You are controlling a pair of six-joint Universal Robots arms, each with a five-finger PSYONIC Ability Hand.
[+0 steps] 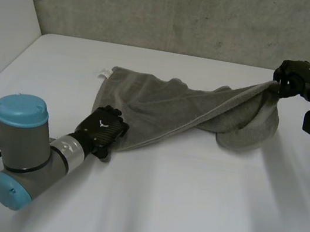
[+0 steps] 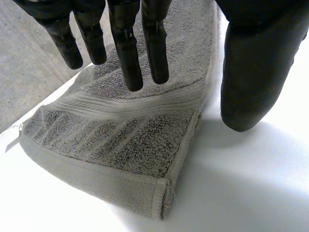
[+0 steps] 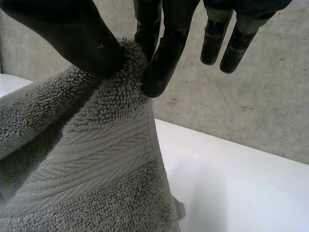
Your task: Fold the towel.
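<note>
A grey towel [image 1: 162, 105] lies rumpled across the white table [image 1: 188, 205], stretched from its near left corner up to the far right. My left hand [image 1: 104, 128] rests at that near left corner. In the left wrist view its fingers [image 2: 128, 53] are straight above the towel [image 2: 125, 140], the thumb [image 2: 251, 82] standing just off the hem over bare table, holding nothing. My right hand [image 1: 295, 77] holds the far right corner lifted off the table. Its thumb [image 3: 72, 34] and fingers pinch the towel [image 3: 96, 169], which hangs down in a sagging fold.
A grey concrete wall [image 1: 161, 10] runs close behind the table's far edge. A small white label [image 1: 102, 73] sticks out at the towel's far left corner. Bare table lies in front of the towel and to its left.
</note>
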